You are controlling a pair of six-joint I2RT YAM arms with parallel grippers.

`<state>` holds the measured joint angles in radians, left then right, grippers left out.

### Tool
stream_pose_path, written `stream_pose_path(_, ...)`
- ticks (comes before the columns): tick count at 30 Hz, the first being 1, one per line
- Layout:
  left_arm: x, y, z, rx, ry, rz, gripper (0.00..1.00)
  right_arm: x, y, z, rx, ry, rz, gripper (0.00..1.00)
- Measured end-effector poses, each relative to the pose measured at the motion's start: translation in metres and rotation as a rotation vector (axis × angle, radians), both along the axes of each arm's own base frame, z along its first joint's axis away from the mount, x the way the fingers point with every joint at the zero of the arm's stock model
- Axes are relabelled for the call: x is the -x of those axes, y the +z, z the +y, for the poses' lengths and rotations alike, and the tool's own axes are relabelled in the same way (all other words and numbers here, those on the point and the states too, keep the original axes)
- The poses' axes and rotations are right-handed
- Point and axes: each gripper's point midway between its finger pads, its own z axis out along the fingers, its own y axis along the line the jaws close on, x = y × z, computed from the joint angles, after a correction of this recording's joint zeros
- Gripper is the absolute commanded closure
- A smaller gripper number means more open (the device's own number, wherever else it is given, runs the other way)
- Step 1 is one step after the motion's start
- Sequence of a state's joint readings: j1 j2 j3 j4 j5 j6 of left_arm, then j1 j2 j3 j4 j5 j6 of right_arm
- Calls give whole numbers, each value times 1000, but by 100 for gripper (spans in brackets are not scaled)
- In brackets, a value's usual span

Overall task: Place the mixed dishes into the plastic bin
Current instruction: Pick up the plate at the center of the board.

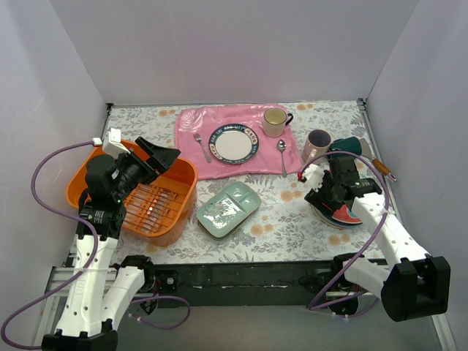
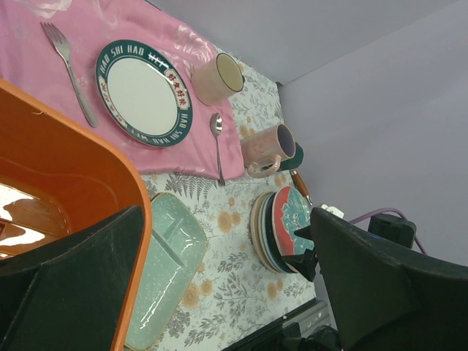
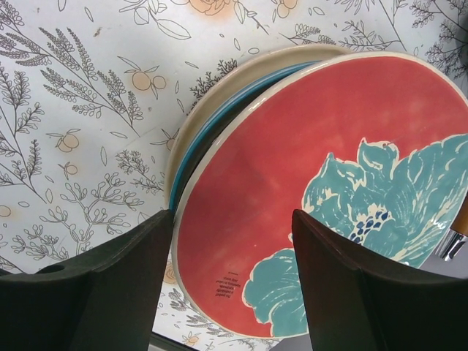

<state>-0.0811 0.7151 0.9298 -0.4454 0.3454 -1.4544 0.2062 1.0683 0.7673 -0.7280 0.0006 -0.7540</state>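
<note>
Held the right gripper [image 3: 232, 223] spread apart above the red flower plate [image 3: 292, 161] topping the stack [image 3: 219, 95] at the overhead view's lower right, and hung the left gripper [image 2: 227, 219] wide open over the orange bin [image 1: 186, 191] at left.

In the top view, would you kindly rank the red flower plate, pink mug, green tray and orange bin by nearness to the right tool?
1. Red flower plate, under the right tool.
2. Pink mug, behind it.
3. Green tray, table centre.
4. Orange bin, far left.
</note>
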Motion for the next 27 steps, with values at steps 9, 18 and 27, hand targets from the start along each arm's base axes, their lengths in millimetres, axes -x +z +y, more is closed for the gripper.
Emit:
stream_pose_path(9, 0, -1, 0, 0, 1, 3, 2, 9, -14, -7, 36, -9, 30, 27)
stream_pose_path(18, 3, -1, 0, 0, 1, 7, 2, 7, -13, -12, 62, -23, 22, 27)
stream_pose_path(27, 4, -2, 1, -1, 1, 11, 2, 7, -12, -13, 66, -24, 18, 27)
